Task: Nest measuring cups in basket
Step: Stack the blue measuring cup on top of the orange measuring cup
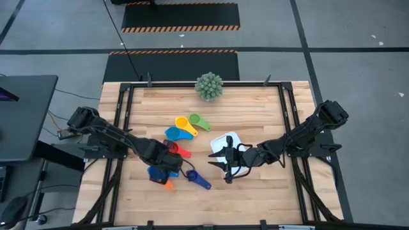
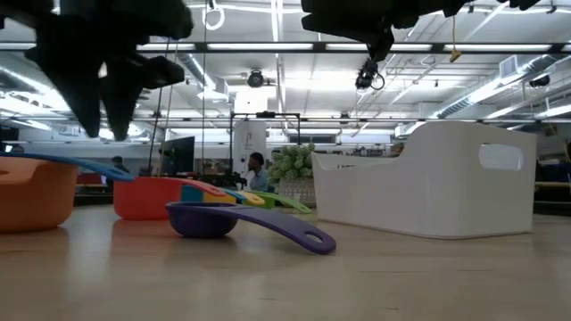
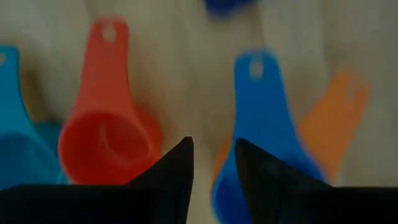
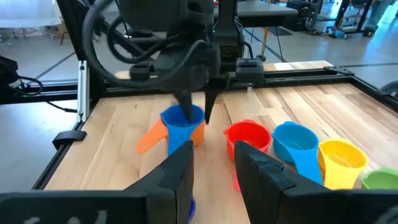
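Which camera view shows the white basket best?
The low view: the basket stands whole, with its side wall and handle slot. The high view shows it partly covered by the right hand. Neither wrist view shows it.

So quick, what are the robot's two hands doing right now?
Left gripper: open, empty, fingers hanging just above the blue cup.
Right gripper: open, empty, by the basket.

No text, label, brand, number or sign can be read anywhere here.
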Controlling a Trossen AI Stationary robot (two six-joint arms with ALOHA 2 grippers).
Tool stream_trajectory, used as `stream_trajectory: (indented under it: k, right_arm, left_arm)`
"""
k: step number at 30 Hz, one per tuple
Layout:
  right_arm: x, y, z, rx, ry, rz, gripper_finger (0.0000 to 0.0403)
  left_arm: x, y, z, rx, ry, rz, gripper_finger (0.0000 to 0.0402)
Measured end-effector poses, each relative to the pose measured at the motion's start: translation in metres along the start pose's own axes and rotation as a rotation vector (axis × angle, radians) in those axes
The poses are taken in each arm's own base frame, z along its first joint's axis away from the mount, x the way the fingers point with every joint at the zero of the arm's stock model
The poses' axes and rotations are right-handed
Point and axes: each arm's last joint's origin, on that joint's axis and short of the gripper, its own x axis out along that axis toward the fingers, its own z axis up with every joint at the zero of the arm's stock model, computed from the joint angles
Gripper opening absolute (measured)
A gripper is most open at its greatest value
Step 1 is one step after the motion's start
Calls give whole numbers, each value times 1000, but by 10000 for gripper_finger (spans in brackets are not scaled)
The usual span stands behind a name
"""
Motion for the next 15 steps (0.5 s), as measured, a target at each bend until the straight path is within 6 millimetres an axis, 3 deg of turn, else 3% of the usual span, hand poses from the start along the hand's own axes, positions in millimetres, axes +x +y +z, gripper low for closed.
stream_trajectory:
  k: [7, 15]
  right_arm:
    - [0, 0, -2, -11, 15, -2, 123]
    - [0, 0, -1, -30, 14, -1, 123]
  left_arm:
    - [17, -5, 18, -92, -99, -22, 155]
    - [27, 15, 19, -158, -52, -10, 159]
